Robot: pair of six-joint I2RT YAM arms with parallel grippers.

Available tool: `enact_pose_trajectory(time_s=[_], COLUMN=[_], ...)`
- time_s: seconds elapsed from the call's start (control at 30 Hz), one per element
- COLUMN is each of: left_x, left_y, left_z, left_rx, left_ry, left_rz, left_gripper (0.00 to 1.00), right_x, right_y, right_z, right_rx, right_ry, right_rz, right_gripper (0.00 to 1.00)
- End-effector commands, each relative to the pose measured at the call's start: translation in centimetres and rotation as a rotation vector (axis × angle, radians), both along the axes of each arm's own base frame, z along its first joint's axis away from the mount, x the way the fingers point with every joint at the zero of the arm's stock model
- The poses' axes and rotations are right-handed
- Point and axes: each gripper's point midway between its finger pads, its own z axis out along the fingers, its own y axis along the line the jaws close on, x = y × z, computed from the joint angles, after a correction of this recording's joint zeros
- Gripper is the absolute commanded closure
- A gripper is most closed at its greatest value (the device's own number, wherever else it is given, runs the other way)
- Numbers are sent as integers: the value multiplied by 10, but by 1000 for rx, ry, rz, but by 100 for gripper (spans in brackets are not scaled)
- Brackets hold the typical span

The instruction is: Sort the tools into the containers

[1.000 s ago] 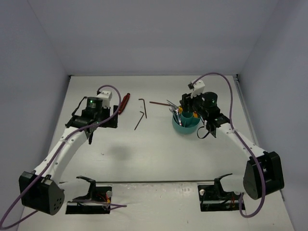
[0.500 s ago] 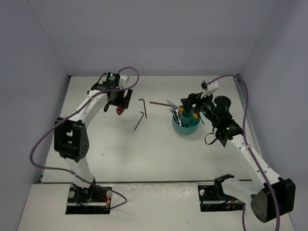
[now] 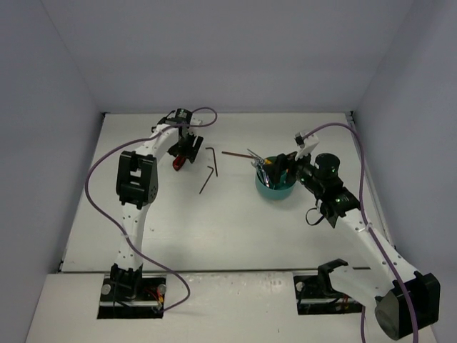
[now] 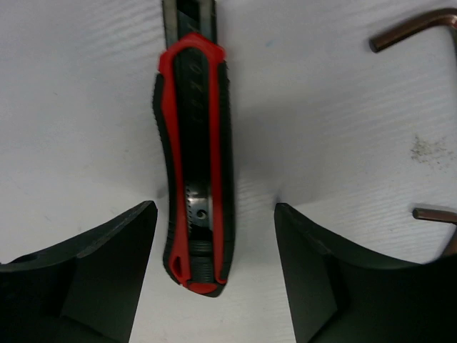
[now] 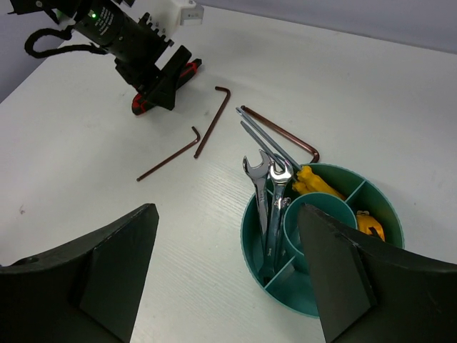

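The step in hand looks like the pick-up of the red-and-black-handled tool (image 4: 194, 143), which lies flat on the table (image 3: 214, 229) toward its far left, not far from the back wall. The left gripper (image 4: 214, 209) hangs low over it, jaws wide on either side of the handle's end and not touching it; the next move calls for a squeeze across the handle, then a lift and a carry rightward. Just right of it lie two dark hex keys (image 5: 213, 121), apart from the jaws, with a third farther right by the teal tub (image 5: 250, 250). The tub already holds silver wrenches (image 5: 268, 193) and a yellow tape measure (image 5: 368, 223) in separate compartments. The right gripper (image 5: 227, 211) hovers by the tub, wide and empty, and may crowd the drop
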Motion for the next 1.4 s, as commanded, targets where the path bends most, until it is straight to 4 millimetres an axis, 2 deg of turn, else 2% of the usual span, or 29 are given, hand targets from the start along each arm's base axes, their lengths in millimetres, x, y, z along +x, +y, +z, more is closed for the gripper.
enact_pose_trajectory(time_s=[0.0,0.07,0.17,0.23,0.33,0.47,0.5,0.6,0.67,0.7,0.77,0.8,0.83,0.9,0.93,1.03,1.1,1.17,1.37], left_x=[11,9,-1,-10,-18,-21,-21,-26,-33,-33,-51,-58,-72,-90,-100,-129,-142,-157,-174], left_y=[10,11,10,9,9,9,8,4,2,1,-7,-12,-15,-22,-26,-34,-37,-36,-36], left_z=[26,22,13,9,10,35,47,99,131,154,184,184,192,223,231,236,229,239,249], left_rx=[-30,-33,-47,-58,-64,-75,-89,-147,-185,-207,-245,-252,-262,-309,-326,-365,-391,-424,-456], left_ry=[-34,-21,20,43,56,4,-26,-145,-220,-279,-367,-380,-405,-513,-555,-621,-634,-672,-707], left_rz=[16,17,19,17,20,15,14,31,54,58,44,38,26,5,-2,-24,-27,-39,-65], left_gripper=[42,47,68,79,100,100,100,100,100,100,100,100,100,100,100,100,100,100,100], right_x=[0,0,0,0,-1,-2,-3,-5,-5,-6,-5,-4,-4,-3,-3,-6,-8,-15,-25], right_y=[10,10,12,13,15,24,28,42,52,57,74,82,90,103,110,132,144,159,182], right_z=[21,20,18,18,20,22,23,27,36,34,45,53,61,75,85,111,124,142,161], right_rx=[33,30,27,28,33,41,41,47,67,71,106,121,145,183,206,263,288,316,355], right_ry=[-68,-67,-62,-60,-63,-55,-54,-51,-52,-40,-24,-27,-22,-20,-23,-38,-58,-82,-112], right_rz=[44,43,47,50,55,72,83,102,108,111,131,144,156,177,193,238,264,305,366], right_gripper=[24,23,23,23,23,22,22,22,21,21,21,21,21,21,21,21,21,21,21])
